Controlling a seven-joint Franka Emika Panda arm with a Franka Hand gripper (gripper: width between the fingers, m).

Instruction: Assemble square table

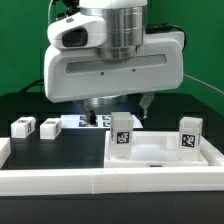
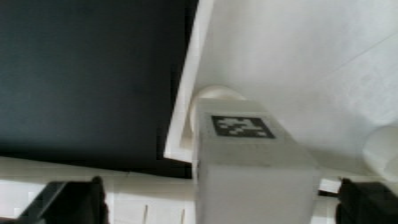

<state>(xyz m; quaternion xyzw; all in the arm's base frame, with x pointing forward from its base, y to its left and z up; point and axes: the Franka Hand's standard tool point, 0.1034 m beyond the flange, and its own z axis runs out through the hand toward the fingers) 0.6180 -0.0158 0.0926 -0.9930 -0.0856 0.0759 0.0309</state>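
Exterior view: the square tabletop [image 1: 165,158] lies at that view's right, a tagged leg [image 1: 121,132] upright at one near corner and a second leg [image 1: 190,133] at the other. The gripper [image 2: 199,196] stands wide open astride the tagged leg, and two loose legs [image 1: 22,127] lie close together.

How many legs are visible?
4 legs: two loose on the table at the exterior view's left, two upright on the tabletop. The arm may hide more.
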